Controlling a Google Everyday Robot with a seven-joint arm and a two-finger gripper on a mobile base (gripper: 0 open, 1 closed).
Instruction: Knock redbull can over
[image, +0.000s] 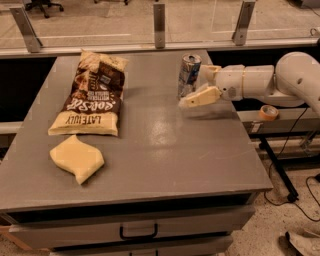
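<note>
The redbull can (188, 75), slim and silver-and-blue with a shiny top, stands upright near the far right of the grey table (165, 160). My gripper (196, 86) reaches in from the right on a white arm (260, 80) and is open. Its lower cream finger (200, 96) lies low across the front of the can's base. The upper finger (206, 72) is just right of the can's top. The can is at the mouth of the open jaws, touching or nearly touching them.
A brown chip bag (90, 95) lies flat at the left of the table, with a pale yellow cloth (76, 157) in front of it. A tape roll (268, 112) sits on a ledge off the right edge. A glass barrier (159, 20) runs behind the table.
</note>
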